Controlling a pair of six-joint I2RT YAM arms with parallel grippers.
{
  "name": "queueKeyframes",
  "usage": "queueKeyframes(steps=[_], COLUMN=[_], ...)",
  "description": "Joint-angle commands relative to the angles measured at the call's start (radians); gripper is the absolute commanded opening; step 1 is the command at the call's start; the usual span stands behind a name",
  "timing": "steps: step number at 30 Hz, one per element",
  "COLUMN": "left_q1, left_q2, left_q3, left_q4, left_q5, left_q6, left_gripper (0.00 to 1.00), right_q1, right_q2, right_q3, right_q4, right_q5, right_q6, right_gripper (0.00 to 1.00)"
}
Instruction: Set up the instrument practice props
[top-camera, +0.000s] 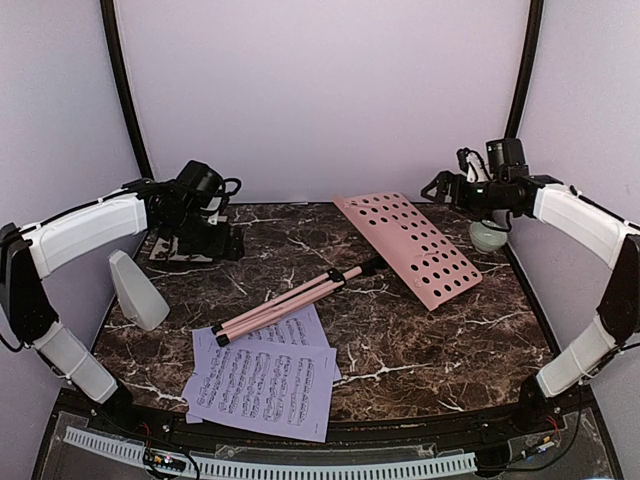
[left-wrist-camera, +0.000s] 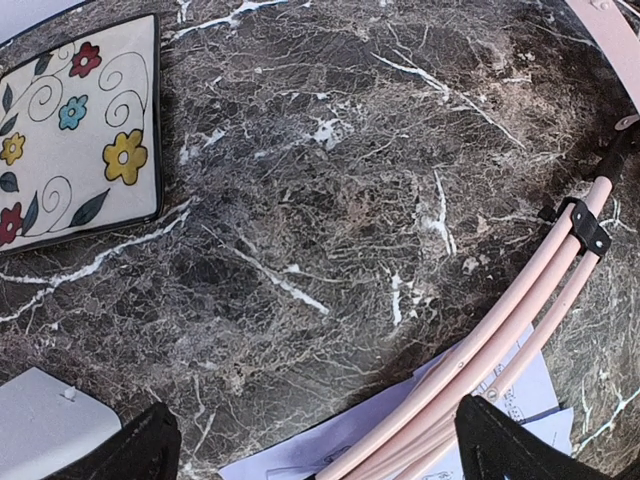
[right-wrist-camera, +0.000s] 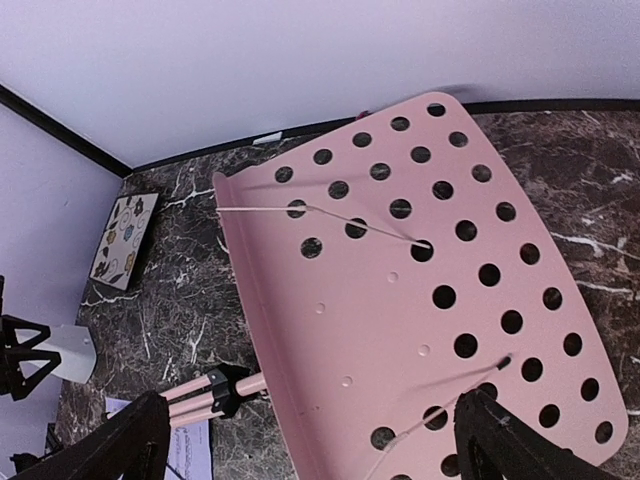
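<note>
Left gripper (top-camera: 205, 238) hung over the tile (top-camera: 165, 255) at the far left of the table (top-camera: 450, 340). The right gripper (top-camera: 438, 187) hovered far right, near the bowl (top-camera: 488, 237). From above I could not judge either opening. The pink stand (top-camera: 410, 245) lay down, its thin legs (top-camera: 290, 305) bunched together and reaching onto the lavender pages (top-camera: 265, 380) near the front edge. The grey metronome (top-camera: 135, 290) stood upright at the left, apart from them.

On my left wrist camera, my fingers (left-wrist-camera: 150, 450) were spread wide and held nothing. The legs and a page corner showed lower right, the tile upper left.

On my right wrist camera, my fingers (right-wrist-camera: 500, 440) were equally wide and empty over the perforated plate (right-wrist-camera: 400, 300), which two thin wires crossed.
</note>
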Motion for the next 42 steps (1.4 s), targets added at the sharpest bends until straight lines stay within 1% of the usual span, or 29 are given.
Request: queueKeyframes(steps=[1, 3, 10, 12, 18, 27, 32, 38, 42], left_q1=[-0.011, -0.016, -0.024, -0.025, -0.027, -0.027, -0.027, -0.027, -0.028], left_q2=[0.043, 0.058, 0.075, 0.079, 0.093, 0.096, 0.098, 0.107, 0.112], left_q3=[0.062, 0.073, 0.09, 0.085, 0.079, 0.1, 0.1, 0.102, 0.101], left_q4=[-0.022, -0.014, 0.027, 0.033, 0.027, 0.027, 0.039, 0.051, 0.059], left_q5=[-0.029, -0.017, 0.03, 0.035, 0.054, 0.074, 0.089, 0.097, 0.105], left_q6=[-0.016, -0.008, 0.008, 0.001, -0.004, 0.053, 0.058, 0.061, 0.062], left_gripper=[0.99, 0.99, 0.99, 0.99, 0.99, 0.99, 0.99, 0.99, 0.99], right_q1=[0.08, 0.111, 0.17, 0.183, 0.231, 0.281, 0.305, 0.314, 0.322], right_q2=[0.067, 0.116, 0.261, 0.293, 0.395, 0.516, 0.561, 0.576, 0.603], right_q3=[0.118, 0.161, 0.286, 0.319, 0.42, 0.533, 0.57, 0.589, 0.625], right_q4=[-0.105, -0.145, -0.25, -0.274, -0.352, -0.423, -0.457, -0.464, -0.507], right_q5=[0.052, 0.068, 0.047, 0.035, 0.015, 0.033, 0.04, 0.029, 0.058], right_q6=[-0.06, -0.073, -0.121, -0.138, -0.181, -0.217, -0.239, -0.249, -0.275], right_gripper=[1.0, 1.0, 1.0, 0.98, 0.83, 0.72, 0.63, 0.59, 0.47])
